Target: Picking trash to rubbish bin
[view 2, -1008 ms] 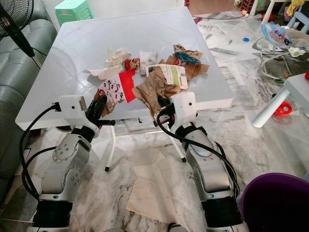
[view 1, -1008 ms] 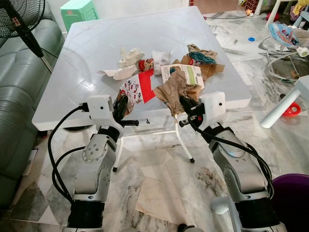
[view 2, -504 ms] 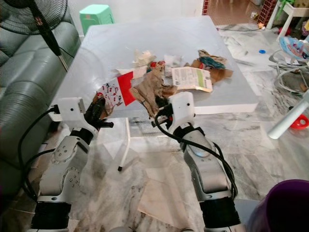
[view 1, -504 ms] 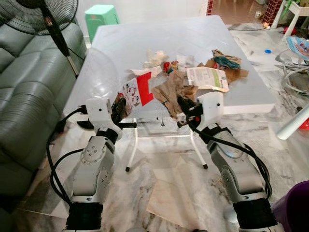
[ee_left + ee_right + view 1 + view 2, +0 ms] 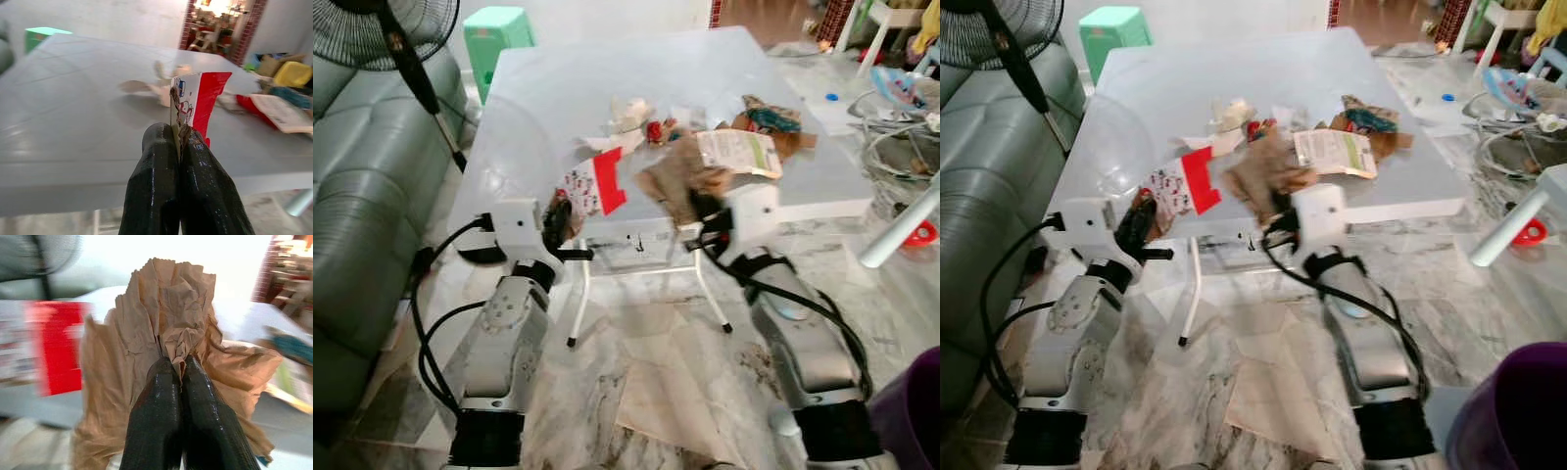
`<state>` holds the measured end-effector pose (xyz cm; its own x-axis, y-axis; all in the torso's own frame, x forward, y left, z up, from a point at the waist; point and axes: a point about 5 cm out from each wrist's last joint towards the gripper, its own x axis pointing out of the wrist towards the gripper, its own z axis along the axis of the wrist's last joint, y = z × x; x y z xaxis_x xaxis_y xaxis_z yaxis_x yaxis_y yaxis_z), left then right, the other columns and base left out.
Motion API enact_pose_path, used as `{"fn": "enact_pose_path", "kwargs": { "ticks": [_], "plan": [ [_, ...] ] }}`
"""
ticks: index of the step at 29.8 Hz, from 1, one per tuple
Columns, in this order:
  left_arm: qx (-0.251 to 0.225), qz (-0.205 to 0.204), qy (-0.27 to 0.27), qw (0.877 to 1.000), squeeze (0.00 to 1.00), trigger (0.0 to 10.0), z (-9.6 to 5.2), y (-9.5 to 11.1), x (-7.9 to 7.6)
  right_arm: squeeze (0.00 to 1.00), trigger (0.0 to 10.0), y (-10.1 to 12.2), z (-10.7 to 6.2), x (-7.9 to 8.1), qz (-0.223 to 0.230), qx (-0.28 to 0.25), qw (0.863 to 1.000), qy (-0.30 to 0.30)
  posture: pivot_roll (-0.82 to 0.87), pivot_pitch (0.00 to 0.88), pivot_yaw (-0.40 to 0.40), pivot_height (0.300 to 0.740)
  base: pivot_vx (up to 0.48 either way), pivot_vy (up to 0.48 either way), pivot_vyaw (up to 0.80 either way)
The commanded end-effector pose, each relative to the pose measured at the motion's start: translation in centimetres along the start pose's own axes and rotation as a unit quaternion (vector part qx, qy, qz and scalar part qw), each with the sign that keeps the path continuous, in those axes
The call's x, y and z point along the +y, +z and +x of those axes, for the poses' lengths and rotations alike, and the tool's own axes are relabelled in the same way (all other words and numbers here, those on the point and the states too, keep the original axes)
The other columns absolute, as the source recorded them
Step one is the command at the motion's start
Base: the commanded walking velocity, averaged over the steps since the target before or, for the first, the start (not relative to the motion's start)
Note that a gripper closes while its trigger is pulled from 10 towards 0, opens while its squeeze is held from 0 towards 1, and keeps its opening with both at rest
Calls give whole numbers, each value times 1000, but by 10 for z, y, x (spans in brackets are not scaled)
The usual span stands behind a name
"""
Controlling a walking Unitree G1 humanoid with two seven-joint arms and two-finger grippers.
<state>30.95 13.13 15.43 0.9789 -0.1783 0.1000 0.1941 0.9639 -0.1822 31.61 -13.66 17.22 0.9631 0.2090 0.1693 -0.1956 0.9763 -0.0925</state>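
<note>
Both eye views look forward and down from the robot's head, taking in both forearms in the foreground and the white tabletop (image 5: 607,88) toward 12 o'clock, with the sofa (image 5: 362,225) at 9 o'clock and the purple bin (image 5: 1518,411) at 4 o'clock. The left wrist view looks along the left claw (image 5: 180,134), very near, across the same tabletop. The right wrist view looks along the right claw (image 5: 182,363), equally close; its background is blurred.
</note>
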Motion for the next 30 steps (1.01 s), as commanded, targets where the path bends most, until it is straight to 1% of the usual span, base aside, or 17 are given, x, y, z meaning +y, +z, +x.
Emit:
{"fn": "enact_pose_path", "kwargs": {
  "ticks": [1,2,3,4,5,6,7,12,14,19,20,23,24,26,30],
  "plan": [
    [5,12,6,1000,0,10000,-3,-3,6,0,10000,-4,-6,-12,-6,0,999,-41,-32,89,78,740,0,0,0],
    [4,14,8,1000,0,10000,-5,-3,7,0,10000,-5,-9,-16,-10,1,999,-51,-38,89,84,740,0,0,0],
    [-2,25,12,1000,0,10000,-8,-2,9,0,10000,-7,-15,-20,-12,3,998,-64,-42,88,87,740,0,0,0],
    [-6,32,14,999,0,10000,-9,-1,10,0,10000,-8,-16,-21,-12,4,998,-68,-44,88,88,740,0,0,0],
    [-16,55,10,998,0,10000,-12,2,10,0,10000,-10,-21,-23,-20,4,997,-73,-45,88,92,740,0,0,0],
    [-16,55,10,998,0,10000,-12,2,10,0,10000,-10,-21,-23,-20,4,997,-73,-45,88,92,740,0,0,0],
    [-23,66,9,998,0,10000,-14,4,9,0,10000,-12,-25,-24,-21,7,996,-81,-45,88,93,740,0,0,0],
    [-25,67,12,997,0,10000,-17,4,8,0,10000,-17,-33,-26,-20,15,995,-101,-49,84,100,740,0,0,0],
    [-18,65,2,998,0,10000,-18,0,2,0,10000,-21,-41,-24,-19,22,993,-111,-52,74,86,740,0,270,0],
    [-22,70,-13,997,0,10000,-15,3,-2,0,10000,-23,-42,-23,-16,27,994,-108,-45,68,73,740,0,304,0],
    [-23,70,-12,997,0,10000,-14,4,-2,0,10000,-23,-42,-22,-17,27,994,-105,-44,65,71,740,0,-469,0],
    [-23,66,4,998,0,10000,-12,5,4,0,10000,-19,-34,-21,-19,21,995,-97,-44,69,74,740,0,0,0],
    [-23,66,4,998,0,10000,-12,5,4,0,10000,-19,-34,-21,-19,21,995,-97,-44,69,74,740,0,0,0],
    [-18,62,12,998,0,10000,-13,4,6,0,10000,-17,-31,-24,-21,17,994,-103,-44,69,80,740,0,167,0],
    [-15,64,7,998,0,10000,-13,2,4,0,10000,-18,-31,-30,-22,19,993,-112,-46,70,83,740,0,83,0]
  ]
}}
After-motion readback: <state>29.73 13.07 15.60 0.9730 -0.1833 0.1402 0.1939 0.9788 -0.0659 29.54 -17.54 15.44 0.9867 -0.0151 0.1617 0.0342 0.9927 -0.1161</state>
